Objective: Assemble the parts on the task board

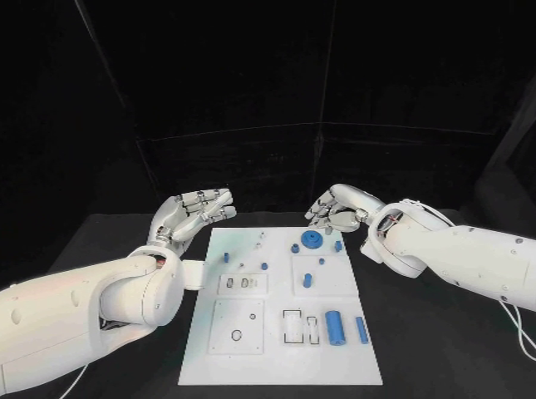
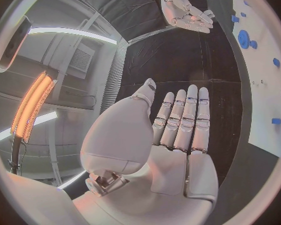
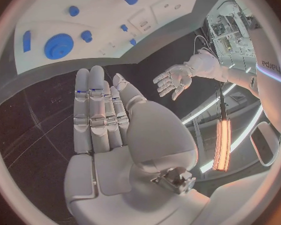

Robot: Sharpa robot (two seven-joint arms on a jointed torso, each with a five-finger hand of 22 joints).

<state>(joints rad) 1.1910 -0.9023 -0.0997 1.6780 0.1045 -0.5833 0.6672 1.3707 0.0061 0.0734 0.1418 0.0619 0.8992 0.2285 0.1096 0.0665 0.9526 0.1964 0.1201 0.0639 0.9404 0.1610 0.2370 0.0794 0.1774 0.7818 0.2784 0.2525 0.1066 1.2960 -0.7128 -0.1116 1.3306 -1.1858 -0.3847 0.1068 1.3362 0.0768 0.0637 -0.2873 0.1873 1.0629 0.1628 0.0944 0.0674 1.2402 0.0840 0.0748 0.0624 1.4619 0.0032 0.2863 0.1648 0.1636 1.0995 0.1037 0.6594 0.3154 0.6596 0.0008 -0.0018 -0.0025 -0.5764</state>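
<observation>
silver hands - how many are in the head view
2. The left silver many-fingered hand is off the white task board's far left corner, the right silver hand off its far right corner, both holding nothing.

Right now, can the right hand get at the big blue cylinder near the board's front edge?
Probably yes. The right hand is open and holds nothing, hovering past the board's far end. The big blue cylinder lies exposed with nothing over it; the arm would have to draw back toward the robot.

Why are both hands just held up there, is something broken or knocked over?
Nothing stands out. The left hand and right hand are open beyond the far end of the task board, holding nothing; the blue parts sit on it undisturbed.
</observation>
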